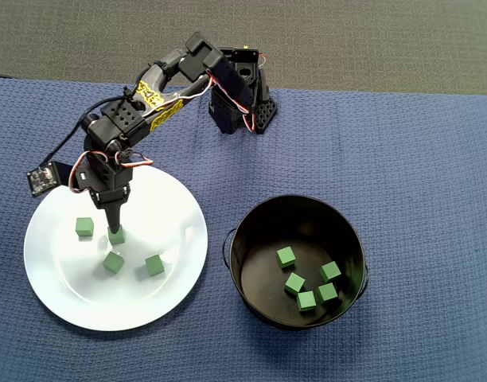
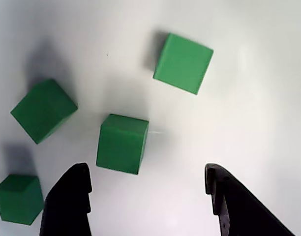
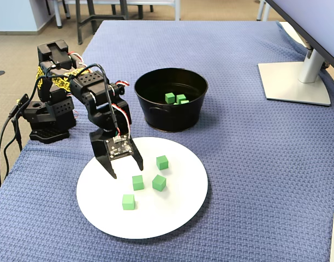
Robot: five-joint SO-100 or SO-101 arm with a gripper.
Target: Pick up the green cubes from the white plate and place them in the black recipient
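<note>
Step in hand: the approach to another pick. The black two-finger gripper (image 3: 125, 170) hangs over the large round glossy white plate (image 3: 178, 215), jaws spread wide and holding nothing.

Four small matte green cubes remain on the plate. In the wrist view the middle cube (image 2: 122, 143) sits just ahead of the jaws and nearer the left finger (image 2: 69, 199) than the right one, so it is not yet between them. The overhead view puts the gripper tip right at that same cube (image 1: 116, 235). Five more cubes lie inside the round glossy black metal pot (image 1: 351, 231), well apart from the plate, on the blue woven cloth covering the counter (image 1: 403, 143).

Next move, by my judgement: ease forward and down, shifting slightly toward the left of the wrist view to centre the cube, then close.

Room: neighbours crowd the target. One cube (image 2: 42, 110) lies near on the left and another (image 2: 183, 63) beyond it, so the left finger risks nudging one. The target sits well inside the plate rim. The path from plate to pot looks open across the cloth, though the pot's deep wall calls for a lift first.
</note>
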